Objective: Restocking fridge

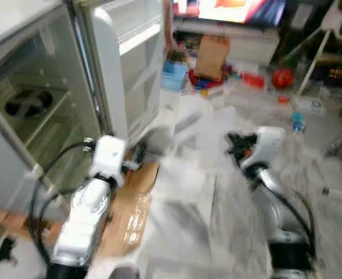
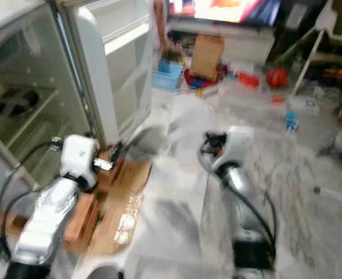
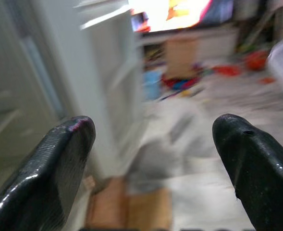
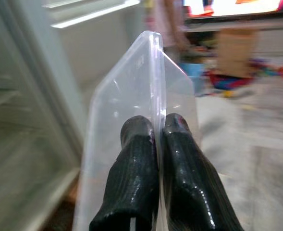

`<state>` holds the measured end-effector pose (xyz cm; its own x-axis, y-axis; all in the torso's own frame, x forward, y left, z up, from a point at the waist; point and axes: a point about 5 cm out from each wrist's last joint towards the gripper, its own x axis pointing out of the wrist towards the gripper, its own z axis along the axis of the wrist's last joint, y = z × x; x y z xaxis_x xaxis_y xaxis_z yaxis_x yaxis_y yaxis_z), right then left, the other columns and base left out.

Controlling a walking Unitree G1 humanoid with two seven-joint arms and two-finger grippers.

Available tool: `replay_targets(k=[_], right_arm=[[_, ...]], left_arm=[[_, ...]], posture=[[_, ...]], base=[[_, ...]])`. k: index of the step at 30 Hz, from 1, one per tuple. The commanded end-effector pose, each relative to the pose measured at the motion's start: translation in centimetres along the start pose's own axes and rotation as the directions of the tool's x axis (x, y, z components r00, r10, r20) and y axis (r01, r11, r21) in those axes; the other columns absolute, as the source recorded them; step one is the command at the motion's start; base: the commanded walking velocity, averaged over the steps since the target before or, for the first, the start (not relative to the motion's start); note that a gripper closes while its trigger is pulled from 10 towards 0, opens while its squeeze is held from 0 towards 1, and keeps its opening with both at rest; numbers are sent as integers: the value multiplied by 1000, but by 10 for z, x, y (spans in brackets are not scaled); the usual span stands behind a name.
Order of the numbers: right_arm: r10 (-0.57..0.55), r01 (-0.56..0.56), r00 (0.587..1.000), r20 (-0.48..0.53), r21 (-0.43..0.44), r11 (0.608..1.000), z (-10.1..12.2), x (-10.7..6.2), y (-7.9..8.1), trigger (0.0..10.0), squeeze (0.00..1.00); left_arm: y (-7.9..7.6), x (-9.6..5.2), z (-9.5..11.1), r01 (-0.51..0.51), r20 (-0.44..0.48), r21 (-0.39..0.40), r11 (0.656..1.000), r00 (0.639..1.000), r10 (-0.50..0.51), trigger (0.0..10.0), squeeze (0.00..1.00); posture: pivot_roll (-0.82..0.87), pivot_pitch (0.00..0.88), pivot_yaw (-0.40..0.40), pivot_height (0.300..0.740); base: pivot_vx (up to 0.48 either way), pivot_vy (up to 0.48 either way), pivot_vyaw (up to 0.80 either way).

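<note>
Right claw pinching clear plastic container rim, container edge-on

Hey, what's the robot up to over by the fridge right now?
The robot stands before the open fridge. Its right gripper is pinched shut on the rim of a clear plastic container. The left gripper is open and holds nothing, pointing toward the fridge door. The pictures are blurred.

A cardboard box stands near a red ball.
</note>
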<state>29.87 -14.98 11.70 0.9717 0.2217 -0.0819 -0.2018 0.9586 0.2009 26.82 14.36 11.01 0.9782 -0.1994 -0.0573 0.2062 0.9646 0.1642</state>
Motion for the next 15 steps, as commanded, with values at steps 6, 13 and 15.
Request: replay_targets(k=[6, 13, 15], right_arm=[[-20, 20, 1000, 14, -27, 999, 6, 0, -10, 10000, 0], [12, -12, 1000, -1, -30, 999, 2, 1, -6, 10000, 0], [30, -31, 999, -12, -33, 999, 0, 2, -4, 10000, 0]], left_arm=[[-7, 3, 4, 1, 17, 9, 1000, 1000, -1, 10000, 0], [-1, 4, -1, -75, -17, 24, 997, 997, 76, 10000, 0], [1, 3, -4, -104, -39, 19, 994, 994, 105, 10000, 0]], posture=[[44, 0, -43, 740], [44, 0, -44, 740], [43, 0, -44, 740]], base=[[372, -299, 788], [358, -314, 788], [334, -341, 788]])
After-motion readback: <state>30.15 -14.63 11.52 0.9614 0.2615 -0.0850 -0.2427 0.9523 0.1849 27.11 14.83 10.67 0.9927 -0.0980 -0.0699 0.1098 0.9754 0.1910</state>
